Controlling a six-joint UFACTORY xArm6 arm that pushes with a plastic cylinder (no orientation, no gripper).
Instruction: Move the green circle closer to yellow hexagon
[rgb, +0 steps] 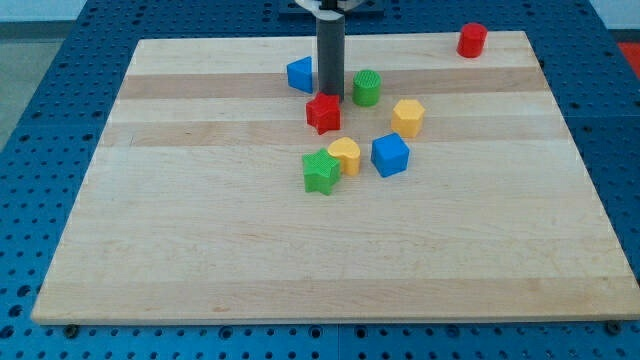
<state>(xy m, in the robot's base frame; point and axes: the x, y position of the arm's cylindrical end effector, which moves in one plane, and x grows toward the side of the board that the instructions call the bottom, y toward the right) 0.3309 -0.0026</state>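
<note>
Rod hangs vertical from the view's top centre, mount cropped by the frame edge. My tip (330, 96) sits on the board surface.

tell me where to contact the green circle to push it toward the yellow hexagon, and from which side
Push it, since there are no jaws: set my tip on the green circle at its side wall facing the view's upper left. The yellow hexagon lies to its lower right. The tip stands just left of the circle, by the red star, so the approach is short.
</note>
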